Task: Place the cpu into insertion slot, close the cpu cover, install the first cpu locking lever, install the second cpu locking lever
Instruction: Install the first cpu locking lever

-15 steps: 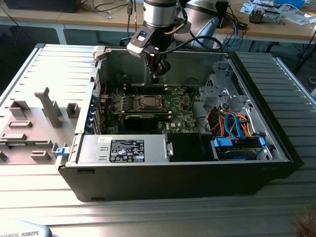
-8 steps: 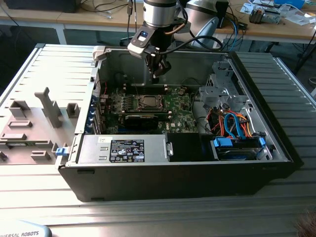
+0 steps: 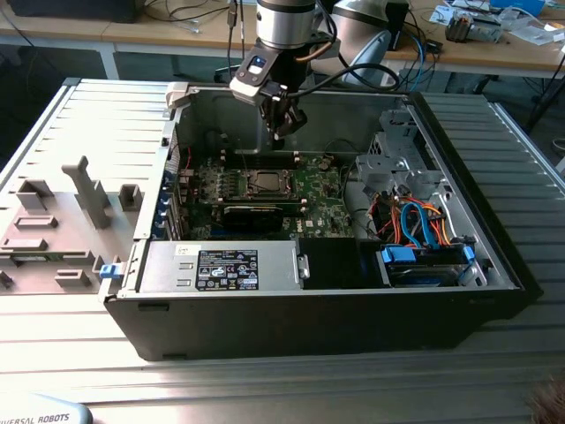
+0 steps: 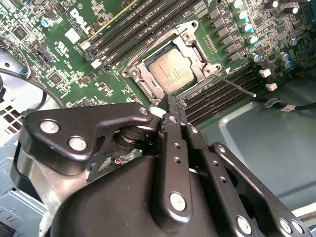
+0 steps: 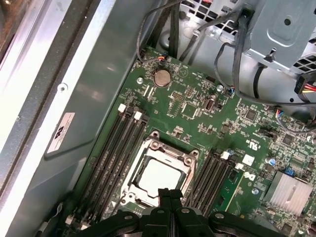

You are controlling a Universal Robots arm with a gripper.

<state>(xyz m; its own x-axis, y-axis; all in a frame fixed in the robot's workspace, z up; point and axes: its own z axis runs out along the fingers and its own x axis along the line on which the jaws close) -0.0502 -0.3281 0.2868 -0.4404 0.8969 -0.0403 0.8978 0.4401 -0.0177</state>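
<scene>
Hanging pressed together and empty just above the socket, where the chip is sitting under the lowered cover, the jaws are likely risking slipping off the thin lever sticking out beside it and gouging the green board.

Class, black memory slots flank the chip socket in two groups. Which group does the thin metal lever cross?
The group bordering the bare grey case wall.

- Robotics lab: an open computer case is lying on a ridged metal table, a robot arm hanging over it
- Wooden workbenches are standing behind, carrying cables and loose parts
- Grey fixtures are sitting beside the case
</scene>
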